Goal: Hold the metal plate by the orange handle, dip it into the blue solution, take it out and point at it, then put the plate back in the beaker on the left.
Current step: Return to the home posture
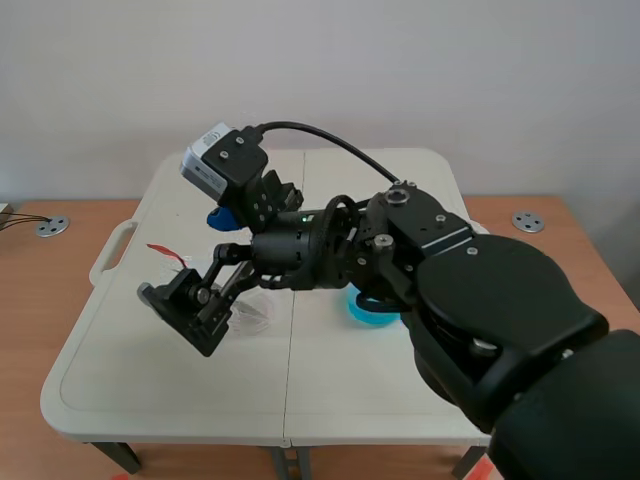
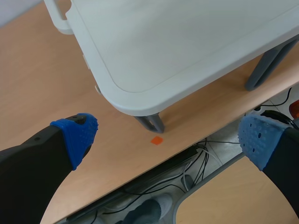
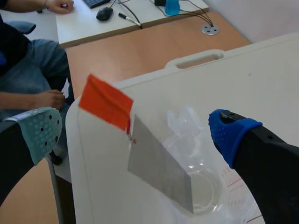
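A grey metal plate (image 3: 159,165) with an orange handle (image 3: 105,102) stands tilted in a clear beaker (image 3: 205,191). My right gripper (image 3: 135,131) is open around the handle, its grey-green pad (image 3: 39,130) on one side and its blue pad (image 3: 231,133) on the other, neither touching it. In the scene view the right arm reaches across to the table's left, where its gripper (image 1: 195,262) is at the orange handle (image 1: 165,251) above the beaker (image 1: 252,315). The blue solution (image 1: 365,312) shows partly behind the arm. My left gripper (image 2: 168,137) is open and holds nothing, off the table's corner.
The white folding table (image 1: 180,400) has a carry handle (image 1: 112,250) at its left edge. A person sits beyond that side (image 3: 32,70). Under the left gripper are the table's corner (image 2: 140,100), a table leg (image 2: 152,122) and cables on the floor (image 2: 187,172).
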Controlling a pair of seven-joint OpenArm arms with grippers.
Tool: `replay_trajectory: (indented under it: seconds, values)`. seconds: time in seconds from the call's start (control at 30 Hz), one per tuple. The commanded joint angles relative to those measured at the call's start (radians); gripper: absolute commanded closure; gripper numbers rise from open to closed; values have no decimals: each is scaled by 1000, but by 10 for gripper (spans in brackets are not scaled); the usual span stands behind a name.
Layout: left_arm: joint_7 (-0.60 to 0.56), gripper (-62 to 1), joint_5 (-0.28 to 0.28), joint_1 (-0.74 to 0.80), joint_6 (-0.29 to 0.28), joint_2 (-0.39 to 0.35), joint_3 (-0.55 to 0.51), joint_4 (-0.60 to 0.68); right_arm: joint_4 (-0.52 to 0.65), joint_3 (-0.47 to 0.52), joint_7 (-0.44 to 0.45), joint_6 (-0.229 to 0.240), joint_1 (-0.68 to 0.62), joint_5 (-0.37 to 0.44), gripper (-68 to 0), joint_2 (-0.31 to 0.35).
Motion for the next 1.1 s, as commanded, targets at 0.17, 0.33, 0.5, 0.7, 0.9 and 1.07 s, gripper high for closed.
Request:
replay_trajectory:
  seconds: [0.17, 0.33, 0.5, 0.7, 0.9, 1.07]
  values:
    - [-18, -623, -6, 0, 0, -4, -11, 16, 196, -3, 15, 15, -65, 61, -663, 97]
    - [-34, -623, -7, -27, 1, -5, -11, 18, 332, -3, 15, 15, -130, 116, -663, 200]
    - [-34, -623, -7, -87, -3, -7, -11, 42, 430, 17, 24, 15, -201, 170, -663, 313]
    - [-32, -623, -7, -162, -5, -7, -11, 100, 492, 103, 38, 15, -305, 257, -663, 422]
    - [-18, -623, -8, -248, -13, -6, 2, 140, 540, 235, 38, 15, -415, 287, -663, 481]
    - [-14, -623, -7, -329, -56, -6, 26, 141, 573, 368, 38, 15, -515, 308, -663, 501]
